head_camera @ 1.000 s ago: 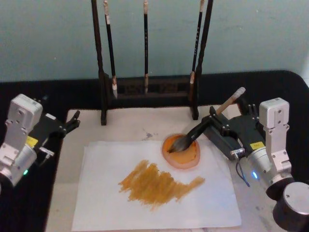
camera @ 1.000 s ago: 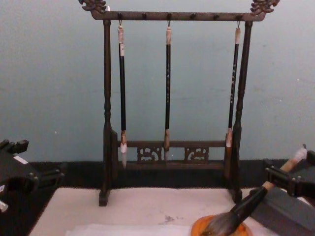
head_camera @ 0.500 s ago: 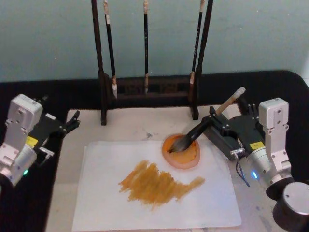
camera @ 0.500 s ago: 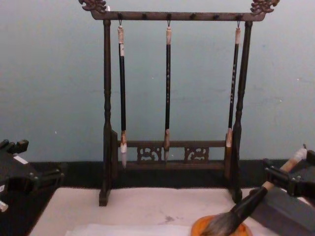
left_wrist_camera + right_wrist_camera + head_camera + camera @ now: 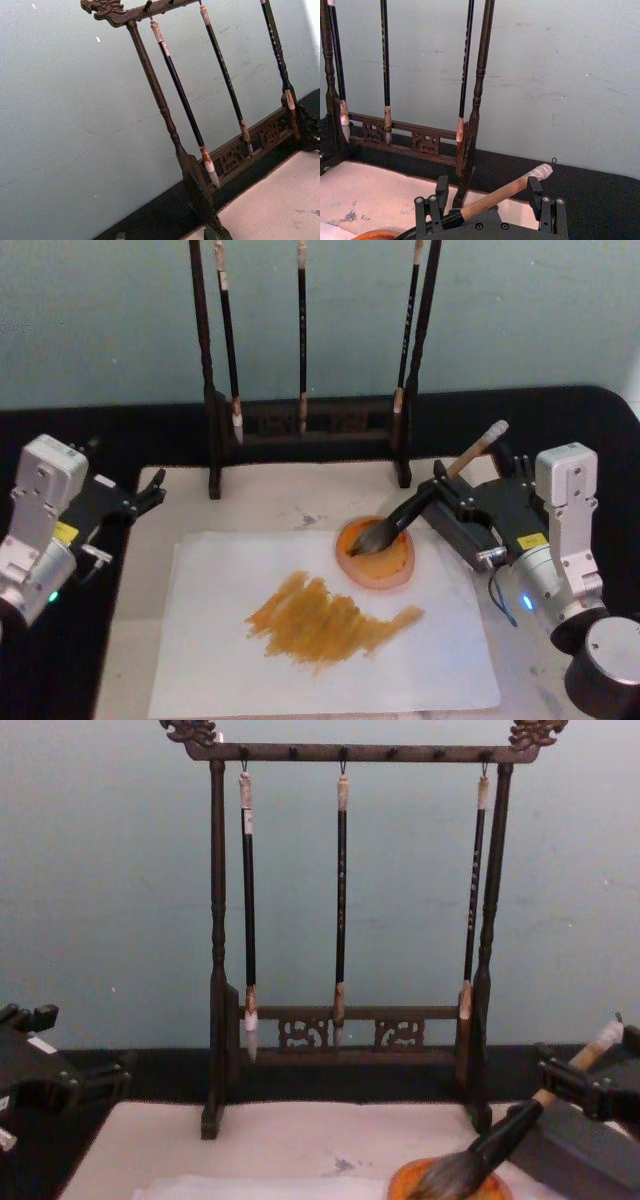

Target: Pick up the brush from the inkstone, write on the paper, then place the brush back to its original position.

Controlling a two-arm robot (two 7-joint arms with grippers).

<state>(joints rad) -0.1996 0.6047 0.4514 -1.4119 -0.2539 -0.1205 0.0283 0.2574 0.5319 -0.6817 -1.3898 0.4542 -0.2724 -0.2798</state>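
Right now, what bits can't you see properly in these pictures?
- Chest view: most of the paper is cut off by the bottom edge.
- Right wrist view: the brush bristles are cut off by the bottom edge.
- Head view: the bristles cover part of the inkstone.
- Head view: the brush stand top is cut off by the upper edge.

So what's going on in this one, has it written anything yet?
The writing looks done: the paper carries a broad orange-brown smear. The brush is back with its bristles in the orange inkstone, its handle leaning up between the fingers of the right hand, which appear open around it rather than clamped. The left hand sits idle at the table's left edge. Behind, three slim brushes hang on a wooden rack.
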